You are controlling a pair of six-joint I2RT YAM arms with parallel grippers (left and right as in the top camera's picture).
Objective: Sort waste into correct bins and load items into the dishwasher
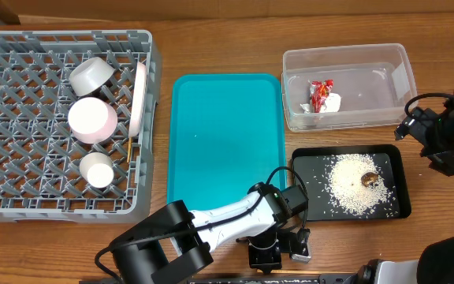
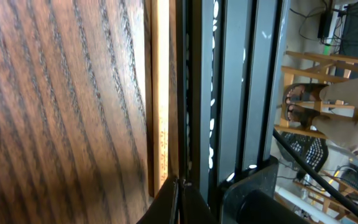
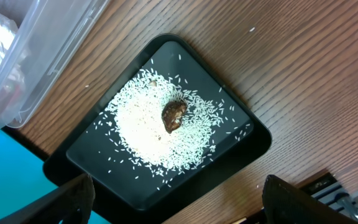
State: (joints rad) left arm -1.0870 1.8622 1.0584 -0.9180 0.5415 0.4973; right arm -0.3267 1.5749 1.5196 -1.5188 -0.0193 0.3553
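The grey dish rack (image 1: pixel 6 197) at left holds a white bowl (image 1: pixel 93 75), a pale pink bowl (image 1: pixel 93 118), a small white cup (image 1: pixel 97 170) and a white plate (image 1: pixel 139 99) on edge. The red-and-white wrapper (image 1: pixel 320 95) lies in the clear tub (image 1: pixel 385 63). Rice (image 1: pixel 353 185) and a brown lump (image 1: pixel 368 180) lie in the black tray (image 1: pixel 310 201), which also shows in the right wrist view (image 3: pixel 92 155). My left gripper (image 1: pixel 265 256) (image 2: pixel 180 186) is shut, low at the table's front edge. My right gripper (image 1: pixel 418 126) (image 3: pixel 188 205) is open and empty above the black tray. A wooden chopstick lies at the table's front edge.
The teal serving tray (image 1: pixel 223 134) lies bare between the rack and the bins. A pale wooden chopstick (image 2: pixel 160 93) runs along the table's front edge up to my left fingertips. Beyond that edge are dark rails and the floor.
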